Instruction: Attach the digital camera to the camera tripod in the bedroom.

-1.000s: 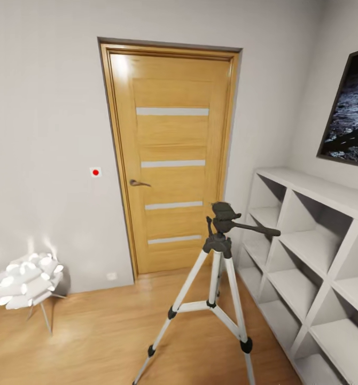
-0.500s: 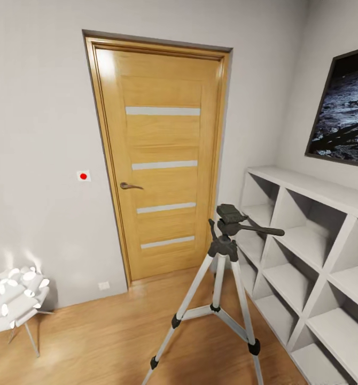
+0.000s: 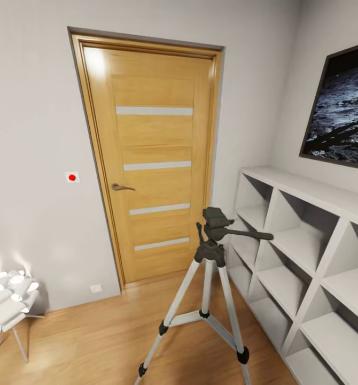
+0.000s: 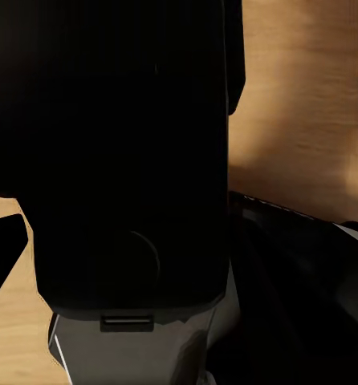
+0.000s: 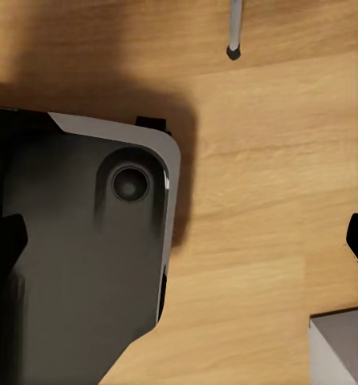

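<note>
**A:** Where do we stand with the bedroom job?

**B:** We are at the approach. The camera tripod (image 3: 210, 251) is upright on the wood floor (image 3: 93, 342), legs spread. It stands just in front of the white cube shelf (image 3: 307, 187) and to the right of the oak door (image 3: 152, 160). Its black head (image 3: 215, 218) is bare on top, and the pan handle (image 3: 251, 234) points toward the shelf.

**A:** And the digital camera?

**B:** We cannot place it for sure. In the left wrist view a big black mass (image 4: 123, 152) sits close in front of the left gripper (image 4: 179, 241). It may be the camera, or only our own body in shadow. So we cannot tell whether that gripper has closed on anything.

**A:** The other arm?

**B:** The right gripper (image 5: 179, 245) is spread wide. One of its fingertips (image 5: 2, 241) sits at the far edge of the picture and the other at the opposite edge. Nothing is between them but floor and the grey robot base (image 5: 83, 265). A thin leg with a black foot (image 5: 233, 32) lies beyond, probably the tripod's.

**A:** So what does the next move call for?

**B:** As we judge it, we need to close in until the head is within reach and stop short of the legs. Then we bring the camera down flat onto the mounting plate, with the free arm ready to steady the tripod.
</note>
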Controlling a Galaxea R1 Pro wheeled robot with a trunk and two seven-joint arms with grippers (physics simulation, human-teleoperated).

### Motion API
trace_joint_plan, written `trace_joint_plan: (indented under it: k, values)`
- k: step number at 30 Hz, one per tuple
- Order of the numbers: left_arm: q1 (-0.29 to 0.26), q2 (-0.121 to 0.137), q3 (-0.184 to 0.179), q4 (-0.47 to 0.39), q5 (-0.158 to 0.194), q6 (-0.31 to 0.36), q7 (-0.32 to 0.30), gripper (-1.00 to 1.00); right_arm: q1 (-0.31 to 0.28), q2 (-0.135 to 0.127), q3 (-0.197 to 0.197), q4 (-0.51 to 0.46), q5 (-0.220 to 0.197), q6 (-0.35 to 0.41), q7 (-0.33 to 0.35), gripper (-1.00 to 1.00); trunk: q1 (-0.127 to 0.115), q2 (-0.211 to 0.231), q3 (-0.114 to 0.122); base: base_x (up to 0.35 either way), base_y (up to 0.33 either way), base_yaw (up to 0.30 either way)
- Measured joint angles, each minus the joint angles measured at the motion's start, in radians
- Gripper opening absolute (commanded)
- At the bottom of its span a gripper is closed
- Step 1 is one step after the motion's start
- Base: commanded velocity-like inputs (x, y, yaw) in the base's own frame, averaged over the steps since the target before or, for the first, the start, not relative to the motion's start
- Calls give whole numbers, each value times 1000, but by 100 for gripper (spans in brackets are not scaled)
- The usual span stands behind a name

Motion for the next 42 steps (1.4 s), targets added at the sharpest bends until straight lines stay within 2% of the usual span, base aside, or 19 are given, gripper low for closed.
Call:
trace_joint_plan:
  k: [12,25,34,42]
  values:
    - [0,1,1,0,1,0,0,-100,0,0,1,0,0,-1,0,100,0,0,0,113,-252,0]
    - [0,1,1,0,3,0,1,-100,0,5,9,0,8,9,0,100,0,0,0,13,-49,0]
    - [0,0,1,0,3,0,1,-100,0,6,8,0,8,9,1,100,0,0,0,-64,-220,0]
    - [0,2,2,0,3,0,2,-100,0,9,8,0,9,10,0,100,0,0,0,-5,-45,73]
